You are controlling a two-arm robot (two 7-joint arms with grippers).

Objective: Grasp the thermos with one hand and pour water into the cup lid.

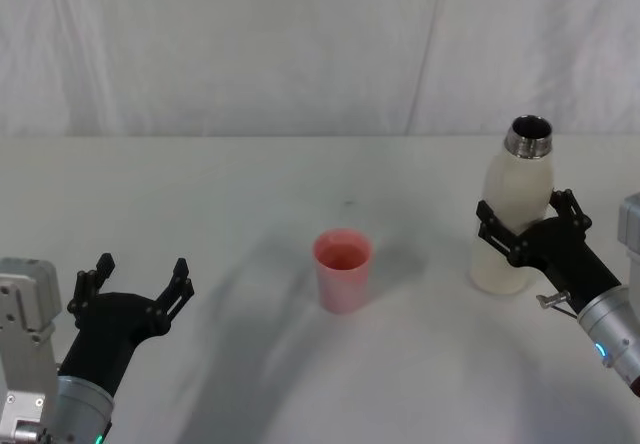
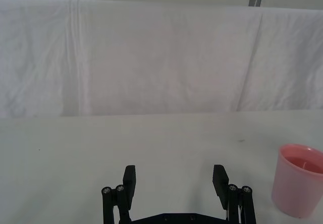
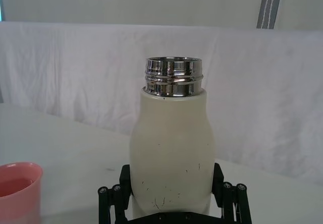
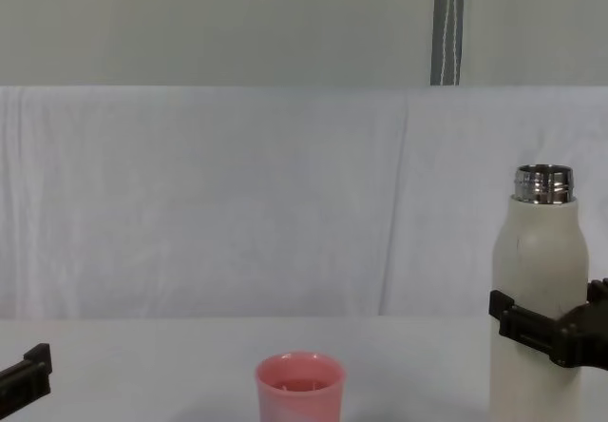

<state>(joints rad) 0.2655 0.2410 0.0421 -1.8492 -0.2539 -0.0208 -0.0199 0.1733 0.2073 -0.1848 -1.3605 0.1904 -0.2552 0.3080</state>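
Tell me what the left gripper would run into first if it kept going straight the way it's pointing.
Probably nothing: the open left gripper faces bare table up to the white backdrop; the cup lid sits off to the side.

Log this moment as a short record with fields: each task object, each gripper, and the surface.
thermos: tall cream-white matte bottle, open steel neck, upright on the table's right side
cup lid: small pink plastic cup, upright at centre, apart from the bottle
right gripper: fingers either side of the bottle's body
left gripper: open, empty, near left, parked
surface: white table
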